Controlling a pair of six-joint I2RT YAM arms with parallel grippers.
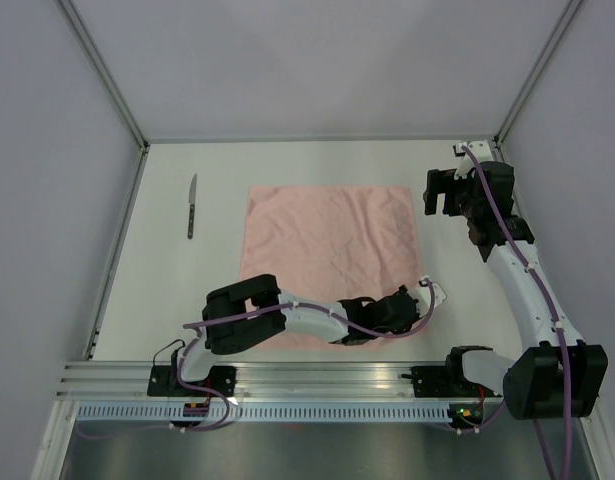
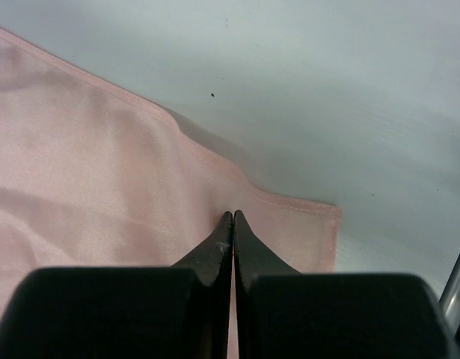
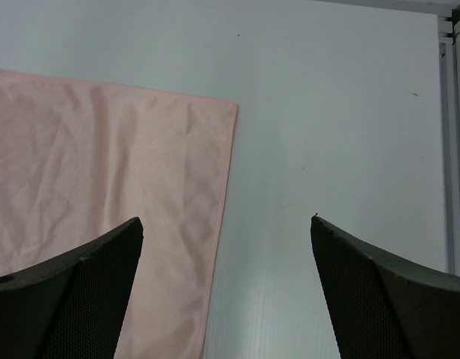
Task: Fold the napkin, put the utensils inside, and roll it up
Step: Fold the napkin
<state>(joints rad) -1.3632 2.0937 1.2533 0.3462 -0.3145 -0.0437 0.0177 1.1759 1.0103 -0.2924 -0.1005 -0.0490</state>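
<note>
**Q:** Entry one, nearest the bases?

**A:** Left gripper (image 1: pixel 427 291). Its arm is reaching across the near edge of the napkin (image 1: pixel 327 235) to the near right corner. In the left wrist view the fingers (image 2: pixel 207 258) are pressing tight together with no gap showing. They are pinching the cloth just inside that corner, and the fabric is ridging up toward the tips.

**Q:** Entry two, the napkin?

**A:** Salmon-pink and lightly creased. It is lying spread open as one flat sheet in the middle of the worktop (image 1: pixel 167 290).

**Q:** Entry three, farther out?

**A:** Right gripper (image 3: pixel 226 219). It is hanging over the worktop by the napkin's far right corner. Its fingers (image 3: pixel 95 277) are standing wide apart, holding nothing.

**Q:** Entry four?

**A:** Knife (image 1: pixel 192 206). It is lying at the far left, well apart from the napkin, with the dark handle nearer and the blade pointing away.

**Q:** Anything hidden or unclear?

**A:** From above, the left arm is covering part of the napkin's near edge, and the wrist is hiding the pinched corner. The right fingers are showing there as two separate dark prongs, so their spread is readable there as well as in the wrist view. Both wrist views are cutting the napkin off at the frame edge.
</note>
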